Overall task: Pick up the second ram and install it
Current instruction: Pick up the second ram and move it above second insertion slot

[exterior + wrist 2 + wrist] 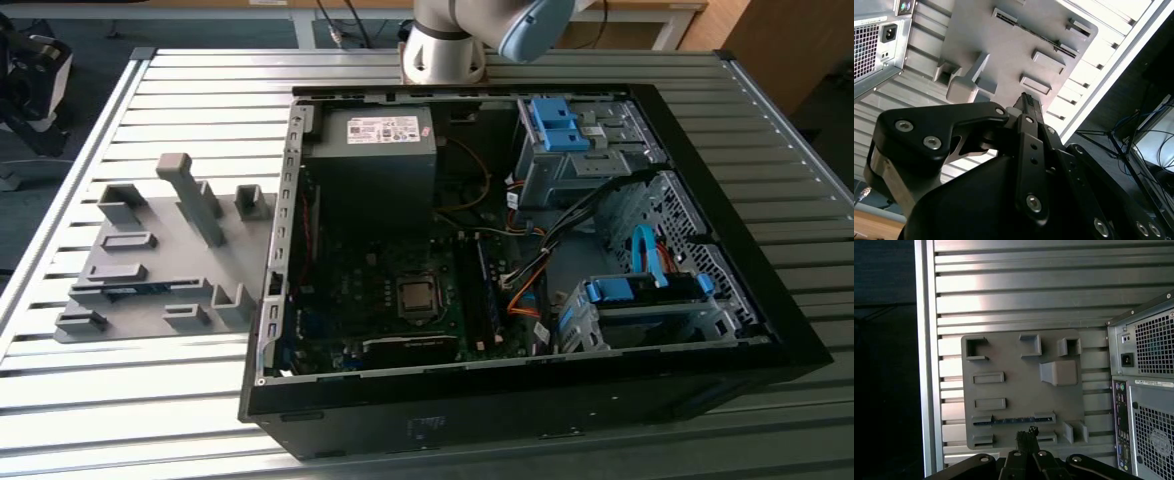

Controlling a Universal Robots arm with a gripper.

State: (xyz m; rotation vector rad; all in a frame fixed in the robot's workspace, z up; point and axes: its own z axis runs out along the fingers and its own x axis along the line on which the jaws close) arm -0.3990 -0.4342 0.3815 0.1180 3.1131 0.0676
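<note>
– Aluminium slats, silver and ribbed, make up the table (174,100); dark floor lies past its edge rail, with cables and a stand (1114,135) on it.

– And what sits on it?

– An open black computer case (534,400), lying on its side. Beside the case, on the exterior view's left of it, lies a grey holder plate (160,240) with raised blocks.

– Where is the second ram (1014,419)?

– On that plate, outside the case. It lies flat in a slot between two low blocks, a thin bluish strip (138,291), on the part of the plate nearer the exterior view's camera.

– How much room is there?

– Bare slats run all round the plate, and a gap of table separates it from the case wall. The plate's outer side comes near the table's edge rail.

– Anything in the way?

– A tall grey block (187,195) rises from the plate, well apart from the ram. Inside the case stand the power supply (380,150) and blue drive brackets (561,125).

– The claw (1026,432)?

– Hanging above the plate, clear of it, fingertips drawn together (1028,100) and holding nothing. The arm's base (447,45) stands beyond the case's far wall.
</note>
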